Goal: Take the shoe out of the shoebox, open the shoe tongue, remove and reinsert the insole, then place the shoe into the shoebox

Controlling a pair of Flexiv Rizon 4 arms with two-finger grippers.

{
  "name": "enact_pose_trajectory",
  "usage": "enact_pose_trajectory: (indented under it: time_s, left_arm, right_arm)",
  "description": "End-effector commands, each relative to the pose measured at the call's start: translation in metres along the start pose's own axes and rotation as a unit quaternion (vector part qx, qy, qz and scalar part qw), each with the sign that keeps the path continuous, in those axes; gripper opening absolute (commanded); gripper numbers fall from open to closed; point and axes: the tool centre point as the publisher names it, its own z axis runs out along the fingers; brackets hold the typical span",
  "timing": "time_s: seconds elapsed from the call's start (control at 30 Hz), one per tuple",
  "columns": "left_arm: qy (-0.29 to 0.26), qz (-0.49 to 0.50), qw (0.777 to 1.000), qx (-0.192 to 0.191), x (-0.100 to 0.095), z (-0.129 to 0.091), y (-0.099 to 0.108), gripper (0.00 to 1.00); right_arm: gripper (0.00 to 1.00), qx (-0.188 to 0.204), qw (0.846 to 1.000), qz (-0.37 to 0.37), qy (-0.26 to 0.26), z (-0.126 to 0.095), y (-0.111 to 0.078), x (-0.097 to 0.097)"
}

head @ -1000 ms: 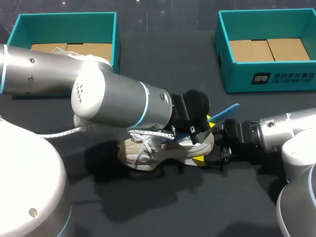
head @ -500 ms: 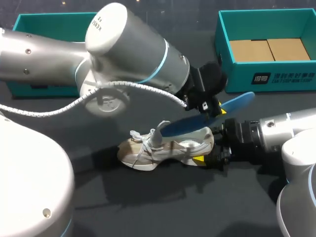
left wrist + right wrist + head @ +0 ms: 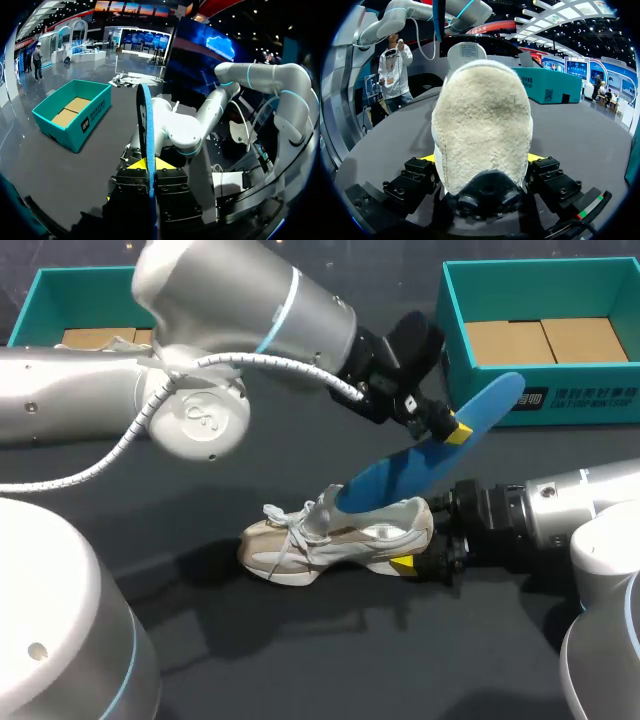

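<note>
A white and beige shoe (image 3: 330,540) lies on its sole on the dark table, toe to the left. My right gripper (image 3: 415,562) is shut on its heel, and in the right wrist view the fuzzy heel (image 3: 480,120) fills the gap between its fingers (image 3: 426,159). My left gripper (image 3: 447,430) hangs above and to the right of the shoe, shut on a blue insole (image 3: 425,458). The insole slants down, its lower end over the shoe's opening; whether it touches is unclear. In the left wrist view the insole (image 3: 146,125) stands edge-on in my left gripper (image 3: 148,164).
Two teal shoeboxes stand at the table's far edge, one at the left (image 3: 35,302) behind my left arm and one at the right (image 3: 590,398). The right box also shows beside the insole (image 3: 75,131) in the left wrist view.
My left arm has risen and swung up to the right, drawing the blue insole out of the shoe. The right gripper and the shoe have stayed in place.
</note>
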Motion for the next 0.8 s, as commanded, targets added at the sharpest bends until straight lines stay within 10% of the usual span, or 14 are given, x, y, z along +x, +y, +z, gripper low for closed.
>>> enact_pose_trajectory:
  time_s: [0.03,0.43,0.8]
  left_arm:
    - [0.074,-0.034,0.994,0.076,0.014,-0.05,-0.014,0.0]
    - [0.074,-0.034,0.994,0.076,0.014,-0.05,-0.014,0.0]
    - [0.088,-0.08,0.961,0.251,0.057,-0.133,-0.017,0.0]
  right_arm:
    - [0.0,0.002,1.0,0.001,-0.001,0.001,0.0,0.0]
    - [0.0,0.002,1.0,0.001,-0.001,0.001,0.0,0.0]
    - [0.0,0.002,1.0,0.001,-0.001,0.001,0.0,0.0]
